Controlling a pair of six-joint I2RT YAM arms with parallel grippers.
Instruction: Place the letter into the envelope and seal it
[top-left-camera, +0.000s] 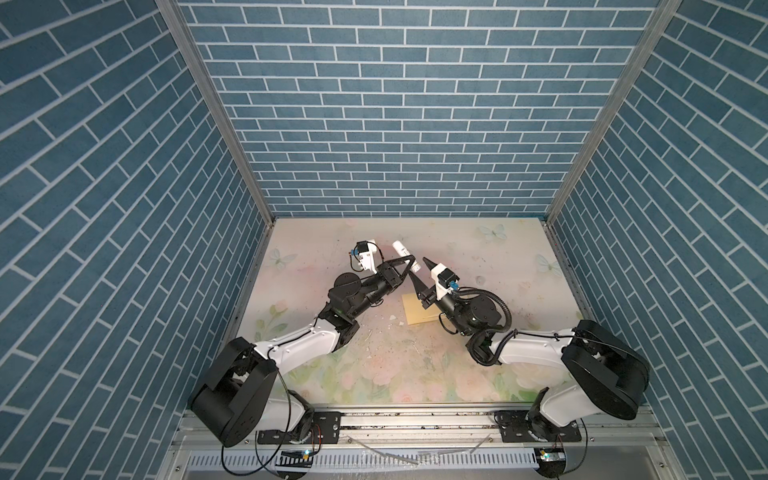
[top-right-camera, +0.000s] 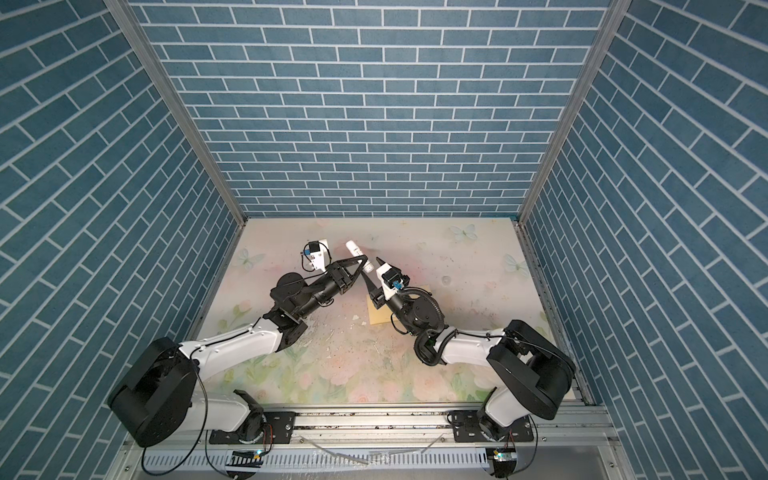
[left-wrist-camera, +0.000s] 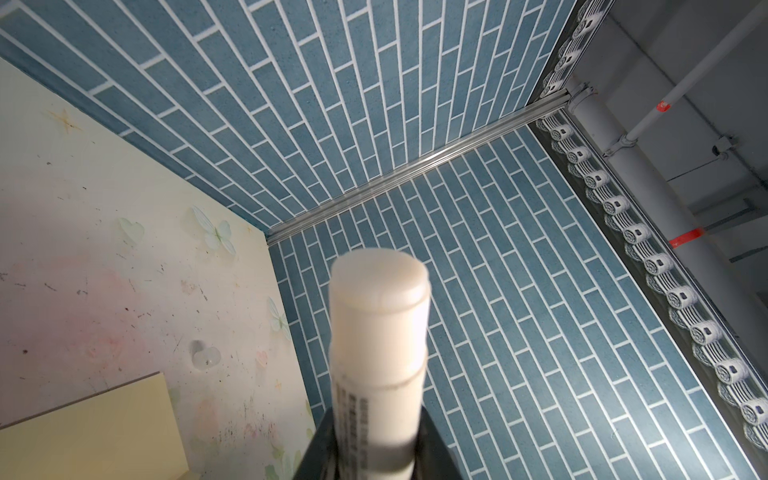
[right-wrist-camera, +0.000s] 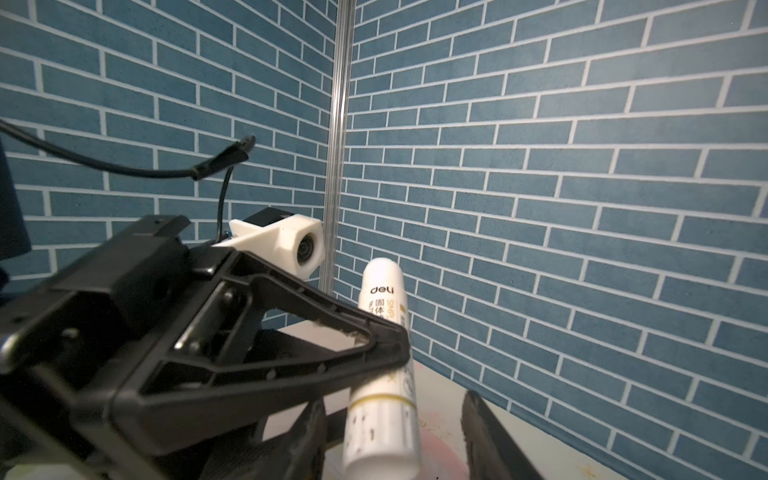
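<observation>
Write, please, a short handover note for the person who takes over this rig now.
Left claw: shut on the glue stick, held above the table.
Right claw: open, fingers on either side of the stick's lower end.
Envelope: flat on the table, partly under the right arm.
Letter: not in view; maybe inside, cannot tell.
Done: stick picked up.
Left to do: glue and seal the envelope.
</observation>
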